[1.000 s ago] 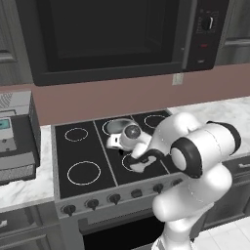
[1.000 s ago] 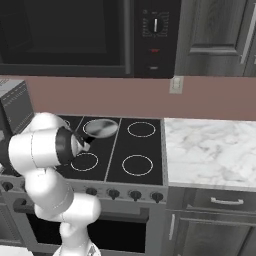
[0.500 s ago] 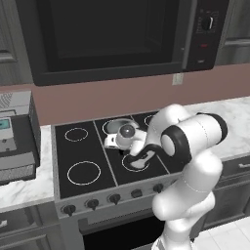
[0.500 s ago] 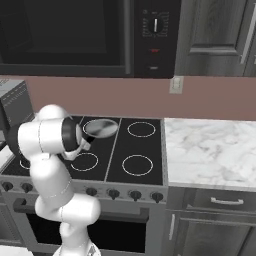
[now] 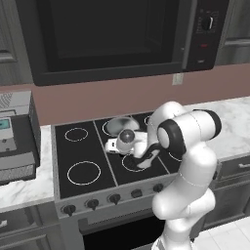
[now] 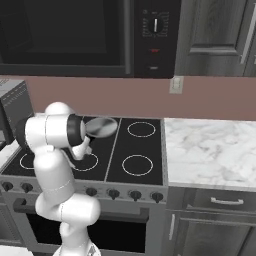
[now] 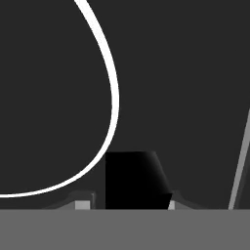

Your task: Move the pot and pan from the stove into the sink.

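The pan (image 5: pixel 121 125) (image 6: pixel 101 126), a shiny silver skillet, sits on the back middle of the stove (image 5: pixel 83 146) (image 6: pixel 140 150). Its dark handle (image 7: pixel 134 178) runs toward the front. My gripper (image 7: pixel 127 202) (image 5: pixel 138 162) is down at the cooktop with its jaws on either side of that handle. The right fingertip (image 7: pixel 171 204) touches the handle, and a thin gap shows at the left fingertip (image 7: pixel 83 203). The pot and the sink are out of view.
A black microwave (image 5: pixel 112 39) hangs over the stove. A grey appliance (image 5: pixel 14 136) stands on the counter to the left. White marble counter (image 6: pixel 210 150) runs to the right. A row of knobs (image 6: pixel 115 192) lines the stove's front edge.
The arm has bent further over the stove and the hand has dropped to the pan's handle. The jaws have narrowed from wide open around it. The pan has shifted slightly.
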Tool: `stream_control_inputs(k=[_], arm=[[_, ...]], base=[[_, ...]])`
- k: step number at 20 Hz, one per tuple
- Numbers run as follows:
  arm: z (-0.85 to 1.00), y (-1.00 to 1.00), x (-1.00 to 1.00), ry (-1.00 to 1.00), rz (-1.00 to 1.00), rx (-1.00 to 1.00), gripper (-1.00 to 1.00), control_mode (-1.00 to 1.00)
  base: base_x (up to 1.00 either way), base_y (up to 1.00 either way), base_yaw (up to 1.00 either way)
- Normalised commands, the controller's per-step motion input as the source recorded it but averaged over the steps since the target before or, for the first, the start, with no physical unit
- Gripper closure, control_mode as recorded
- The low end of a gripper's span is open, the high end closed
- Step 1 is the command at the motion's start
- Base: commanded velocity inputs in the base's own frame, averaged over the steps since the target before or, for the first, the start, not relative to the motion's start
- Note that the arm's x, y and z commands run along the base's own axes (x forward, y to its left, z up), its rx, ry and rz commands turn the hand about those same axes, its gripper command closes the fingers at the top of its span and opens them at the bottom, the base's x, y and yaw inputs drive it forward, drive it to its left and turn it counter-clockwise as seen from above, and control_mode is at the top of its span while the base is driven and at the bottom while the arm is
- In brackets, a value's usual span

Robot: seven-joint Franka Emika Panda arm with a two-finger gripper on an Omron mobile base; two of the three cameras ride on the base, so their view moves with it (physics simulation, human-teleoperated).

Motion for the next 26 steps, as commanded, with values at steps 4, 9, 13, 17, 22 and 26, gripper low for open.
stream_control_inputs(k=[4, 9, 13, 17, 22, 26], arm=[[0.00, 0.00, 0.00, 0.00, 0.00, 0.00, 1.00, -1.00], [0.35, 0.03, 0.02, 0.00, -0.04, 0.00, 1.00, -1.00], [0.88, 0.03, -0.04, -0.03, -0.09, 0.00, 1.00, -1.00], [0.95, 0.02, -0.20, 0.00, -0.08, -0.01, 1.00, -1.00], [0.96, 0.00, -0.33, 0.07, -0.07, -0.08, 1.00, -1.00], [0.94, 0.00, -0.36, 0.12, -0.06, -0.11, 1.00, -1.00]], base=[[0.00, 0.00, 0.00], [0.00, 0.00, 0.00], [0.00, 0.00, 0.00], [0.00, 0.00, 0.00], [0.00, 0.00, 0.00], [0.00, 0.00, 0.00]])
